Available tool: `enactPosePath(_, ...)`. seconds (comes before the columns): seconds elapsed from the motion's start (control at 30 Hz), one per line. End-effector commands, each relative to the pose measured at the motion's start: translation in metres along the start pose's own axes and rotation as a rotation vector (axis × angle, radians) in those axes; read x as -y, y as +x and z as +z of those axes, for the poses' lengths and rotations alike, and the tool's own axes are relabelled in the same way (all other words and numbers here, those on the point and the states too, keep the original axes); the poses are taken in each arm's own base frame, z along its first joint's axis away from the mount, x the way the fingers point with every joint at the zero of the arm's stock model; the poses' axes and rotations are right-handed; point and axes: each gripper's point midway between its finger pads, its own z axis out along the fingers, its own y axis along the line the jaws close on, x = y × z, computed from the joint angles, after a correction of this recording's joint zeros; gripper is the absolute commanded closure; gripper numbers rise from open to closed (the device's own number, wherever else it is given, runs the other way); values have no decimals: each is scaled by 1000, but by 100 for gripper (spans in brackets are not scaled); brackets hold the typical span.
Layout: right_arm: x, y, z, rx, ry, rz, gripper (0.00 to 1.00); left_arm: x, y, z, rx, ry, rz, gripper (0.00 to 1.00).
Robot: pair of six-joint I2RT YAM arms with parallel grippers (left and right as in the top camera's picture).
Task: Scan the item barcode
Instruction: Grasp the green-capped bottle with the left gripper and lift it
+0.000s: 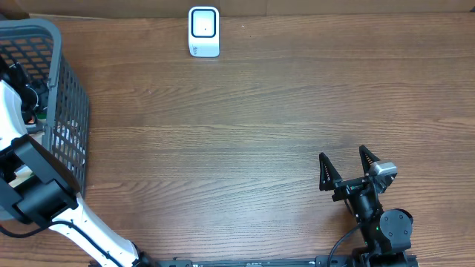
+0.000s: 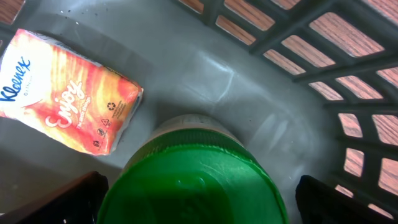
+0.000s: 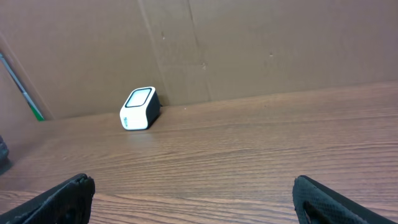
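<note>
My left gripper [image 2: 199, 208] is down inside the grey basket [image 1: 70, 111] and stands open. Its dark fingers [image 2: 68, 199] flank a green-lidded container [image 2: 193, 180], which fills the gap between them; I cannot tell whether they touch it. An orange Kleenex tissue pack [image 2: 65, 93] lies on the basket floor beyond the lid. No barcode shows on either item. The white barcode scanner [image 1: 203, 31] stands at the far edge of the table, also in the right wrist view [image 3: 138, 108]. My right gripper [image 1: 345, 167] hovers open and empty over the near right of the table.
The basket's lattice wall [image 2: 323, 56] rises close on the right of the left gripper. A brown cardboard backdrop [image 3: 249, 43] stands behind the scanner. Bare wooden tabletop [image 1: 245, 133] lies between the basket, the scanner and the right arm.
</note>
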Motion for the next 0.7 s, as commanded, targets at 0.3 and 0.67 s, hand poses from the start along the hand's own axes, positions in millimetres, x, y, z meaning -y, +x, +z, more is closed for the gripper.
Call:
enactPosePath(0.3,2,1,0,8,8,-2,0,8,0,16,-1,29,23,1)
enactPosePath(0.67,2,1,0,8,8,-2,0,13,-1,20,13,40,31,17)
